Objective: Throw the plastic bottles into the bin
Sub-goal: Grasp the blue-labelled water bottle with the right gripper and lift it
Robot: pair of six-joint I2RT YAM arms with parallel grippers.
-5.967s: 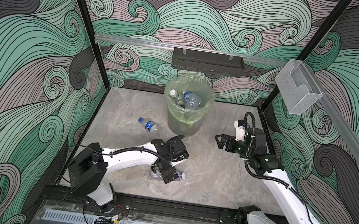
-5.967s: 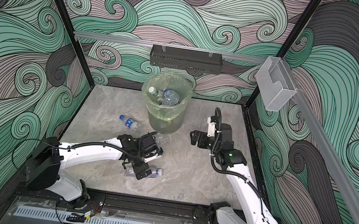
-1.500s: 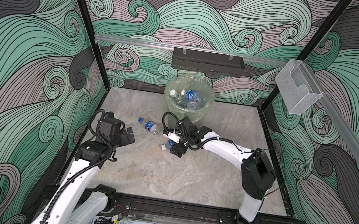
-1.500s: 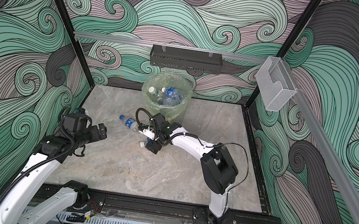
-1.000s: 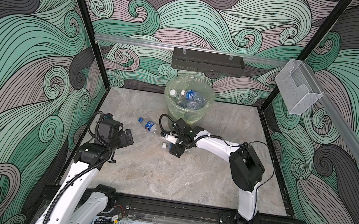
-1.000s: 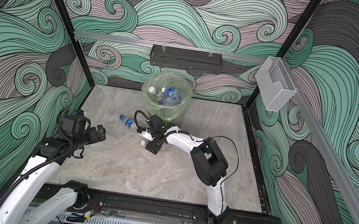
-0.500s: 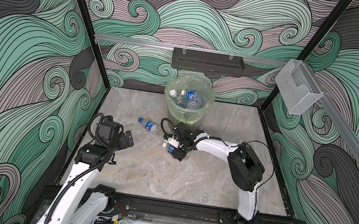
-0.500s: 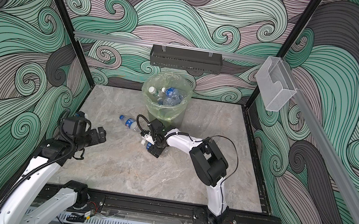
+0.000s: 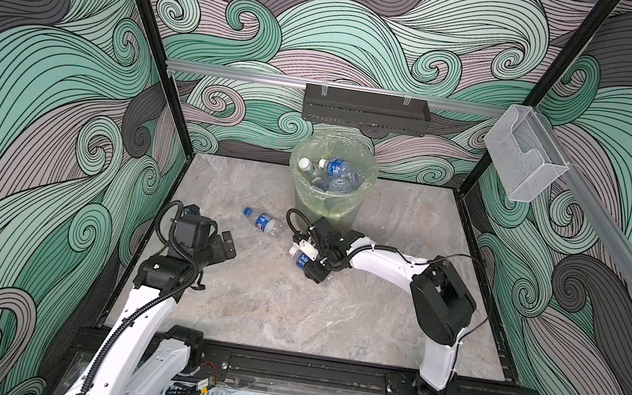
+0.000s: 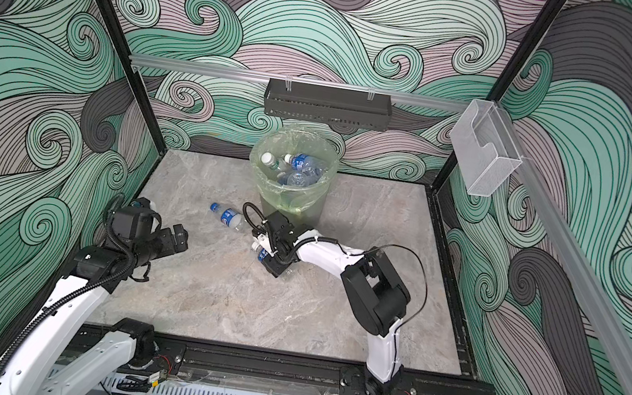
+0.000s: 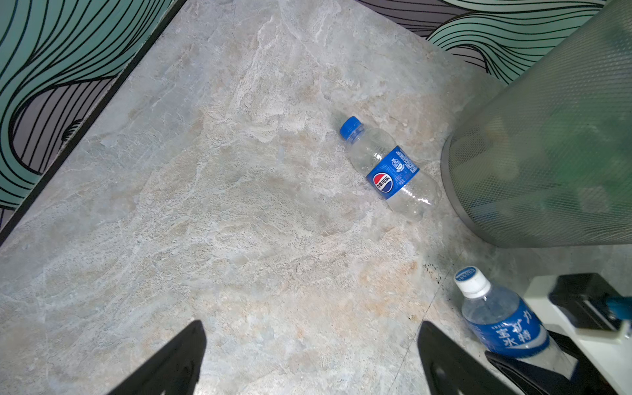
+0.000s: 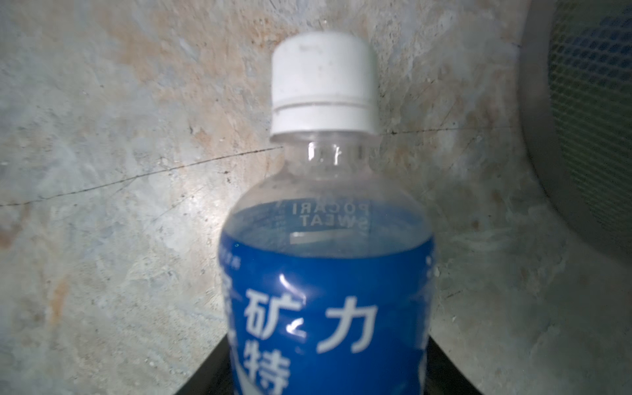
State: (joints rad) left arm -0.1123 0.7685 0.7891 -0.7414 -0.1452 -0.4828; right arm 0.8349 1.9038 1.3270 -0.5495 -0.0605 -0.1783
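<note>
Marble table (image 9: 269, 305) | left jaws: spread wide | right jaws: pinching white-capped bottle (image 12: 325, 273) | blue-capped bottle (image 11: 390, 167) lying beside bin (image 9: 325, 208)

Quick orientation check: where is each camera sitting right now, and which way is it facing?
Top views: high above the near edge, looking down and back over the table to the bin; right arm shows whole, left arm is cut off at the bottom edge.
Left wrist: on the left arm, facing the blue-capped bottle beside the bin; open left end effector fingers show.
Right wrist: behind the right end effector, filled by the white-capped bottle it grips.
Shared: both wrist views catch that bottle and the bin.
</note>
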